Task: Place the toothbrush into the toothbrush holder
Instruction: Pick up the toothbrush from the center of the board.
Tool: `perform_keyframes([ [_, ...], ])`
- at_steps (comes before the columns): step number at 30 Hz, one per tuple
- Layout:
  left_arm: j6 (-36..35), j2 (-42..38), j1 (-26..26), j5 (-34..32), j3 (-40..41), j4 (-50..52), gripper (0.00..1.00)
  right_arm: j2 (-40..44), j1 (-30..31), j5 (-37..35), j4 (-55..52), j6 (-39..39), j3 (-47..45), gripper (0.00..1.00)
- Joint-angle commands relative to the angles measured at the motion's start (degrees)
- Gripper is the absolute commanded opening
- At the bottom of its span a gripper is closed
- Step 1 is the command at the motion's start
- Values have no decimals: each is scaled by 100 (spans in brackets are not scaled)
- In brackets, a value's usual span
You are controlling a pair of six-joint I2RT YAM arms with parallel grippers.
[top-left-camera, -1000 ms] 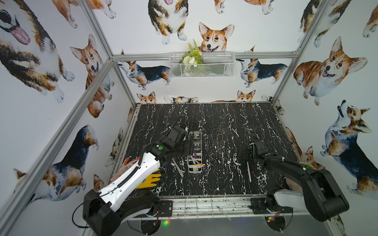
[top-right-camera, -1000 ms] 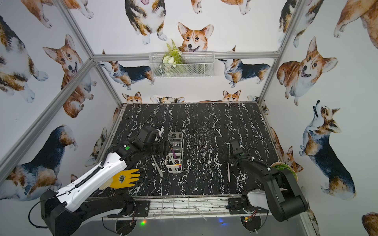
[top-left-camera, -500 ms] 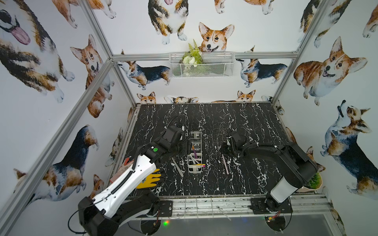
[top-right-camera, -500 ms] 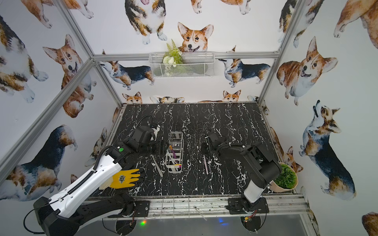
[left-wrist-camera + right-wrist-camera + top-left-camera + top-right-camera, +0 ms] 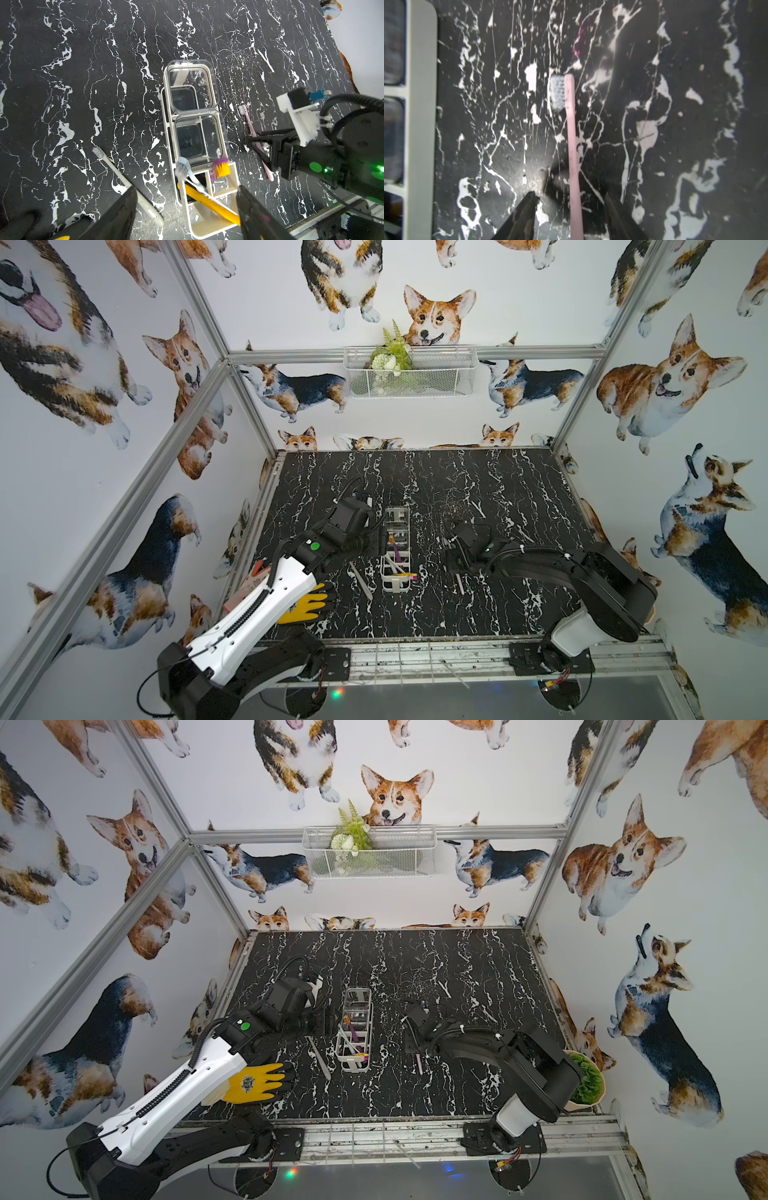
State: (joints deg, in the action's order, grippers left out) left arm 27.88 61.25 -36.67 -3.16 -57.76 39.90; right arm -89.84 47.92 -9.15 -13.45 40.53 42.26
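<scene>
The pink toothbrush lies flat on the desk, just beside the toothbrush holder; it looks light, stiff and slick, best pinched mid-handle; the right gripper straddles it, jaws apart; the left gripper gapes too.

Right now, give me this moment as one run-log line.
right fingers: open, straddling pink plastic toothbrush | toothbrush: on black marble table, beside white-framed clear holder | left fingers: open, empty
</scene>
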Motion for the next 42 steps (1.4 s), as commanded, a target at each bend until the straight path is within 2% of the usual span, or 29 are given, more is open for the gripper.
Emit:
perform_keyframes([
  [1, 151, -17, 15, 103, 34, -68, 76, -271, 257, -161, -1125, 308, -139, 30],
  [3, 210, -39, 11, 144, 78, -79, 76, -364, 367, -225, -1086, 308, -130, 17],
  [5, 243, -84, 9, 195, 87, -79, 76, -357, 477, -309, -1014, 314, -149, 9],
  [11, 198, -271, 3, 130, -166, 217, 76, 253, 618, -322, -578, 291, -470, 2],
  [17, 175, -312, 1, 393, -421, 275, 76, 2117, 621, 13, 231, 117, -1290, 0],
  [22, 273, -144, -57, 822, -591, 68, 79, 4114, 622, 555, 979, -214, -1968, 0],
  [26, 464, 11, -233, 1105, -629, -297, 81, 5122, 622, 792, 1074, -350, -2108, 0],
  [30, 685, 254, -608, 1272, -665, -723, 86, 5338, 621, 1102, 1292, -384, -2065, 0],
  [35, 845, 625, -1244, 1202, -797, -1096, 87, 5040, 622, 1412, 1919, -314, -1963, 0],
  [42, 989, 877, -1466, 1207, -731, -1383, 90, 4592, 622, 1737, 2604, -313, -1723, 0],
])
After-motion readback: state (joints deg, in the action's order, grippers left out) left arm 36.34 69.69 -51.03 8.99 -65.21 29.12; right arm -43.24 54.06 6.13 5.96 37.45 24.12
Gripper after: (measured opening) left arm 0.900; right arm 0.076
